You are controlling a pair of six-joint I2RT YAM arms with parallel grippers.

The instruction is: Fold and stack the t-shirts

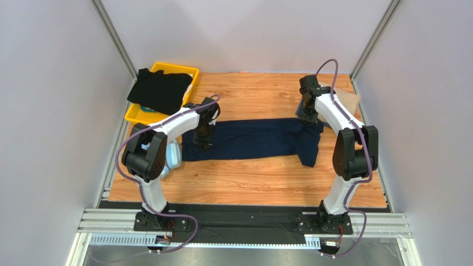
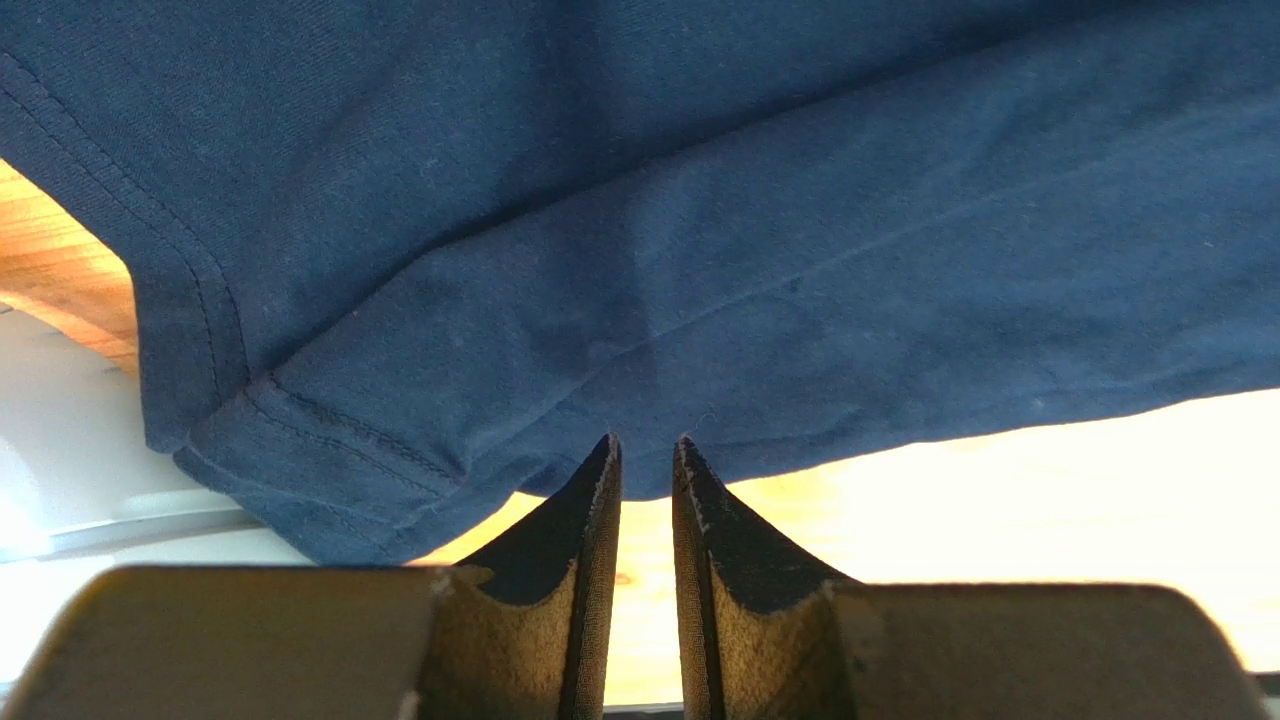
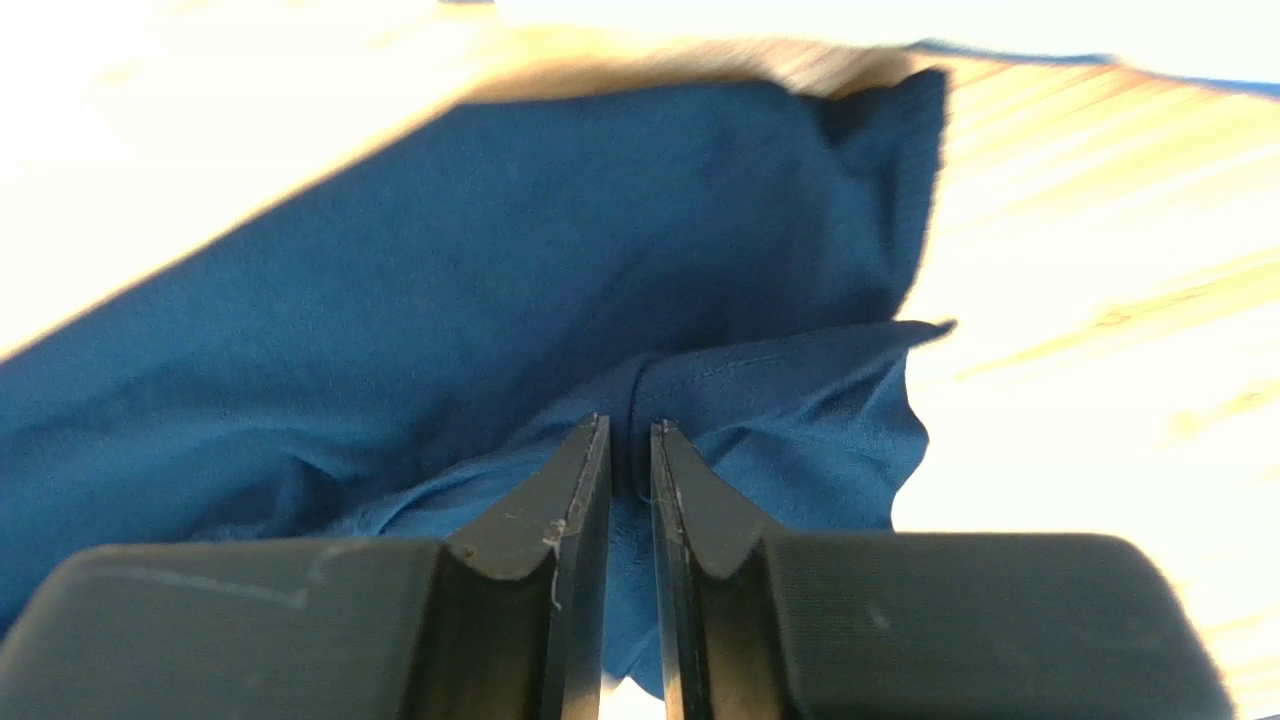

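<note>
A dark navy t-shirt lies stretched in a long band across the middle of the wooden table. My left gripper is down at its left end. In the left wrist view the jaws stand slightly apart, bare wood showing in the gap, tips at the shirt's hem. My right gripper is at the shirt's right end. Its jaws are a narrow slit apart over bunched navy cloth, with a fold at the tips. A black t-shirt drapes over the bin. A tan t-shirt lies behind the right arm.
A yellow bin stands at the back left corner under the black shirt. Light blue headphones lie beside the left arm, just left of the navy shirt. Grey walls close in both sides of the table.
</note>
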